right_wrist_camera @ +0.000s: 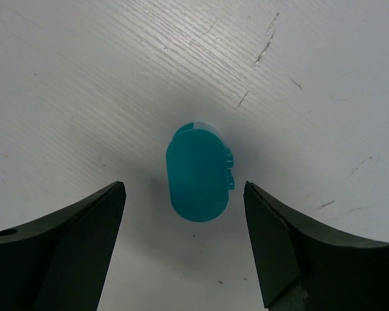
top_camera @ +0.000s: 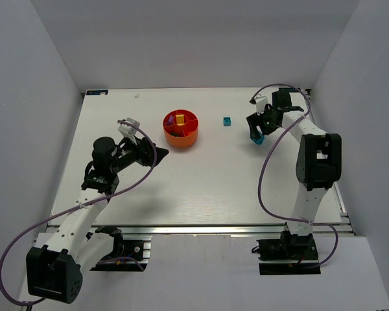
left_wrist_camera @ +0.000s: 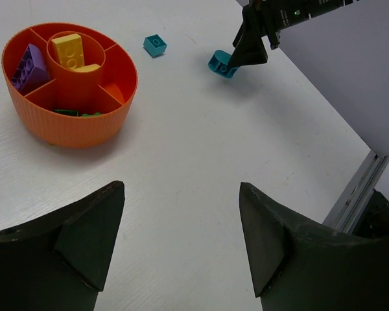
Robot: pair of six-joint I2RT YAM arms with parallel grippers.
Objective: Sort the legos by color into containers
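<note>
The orange-red bowl point(top_camera: 180, 137) point(left_wrist_camera: 71, 126) stands at the table's back middle. Its hub holds a yellow brick point(left_wrist_camera: 71, 50), one wedge a purple brick point(left_wrist_camera: 27, 65), and another wedge green pieces point(left_wrist_camera: 78, 113). A small cyan brick point(top_camera: 227, 121) point(left_wrist_camera: 155, 44) lies to the bowl's right. Farther right a rounded cyan brick point(top_camera: 259, 139) point(right_wrist_camera: 198, 172) point(left_wrist_camera: 220, 63) lies on the table. My right gripper point(top_camera: 255, 133) point(right_wrist_camera: 183, 186) is open and straddles that brick's near end, with a gap on each side. My left gripper point(top_camera: 158, 154) point(left_wrist_camera: 181, 188) is open and empty, high beside the bowl's near left.
White walls enclose the table on the left, back and right. An aluminium rail point(top_camera: 201, 228) point(left_wrist_camera: 363, 188) runs along the near edge. The right arm point(top_camera: 314, 152) leans in from the right side.
</note>
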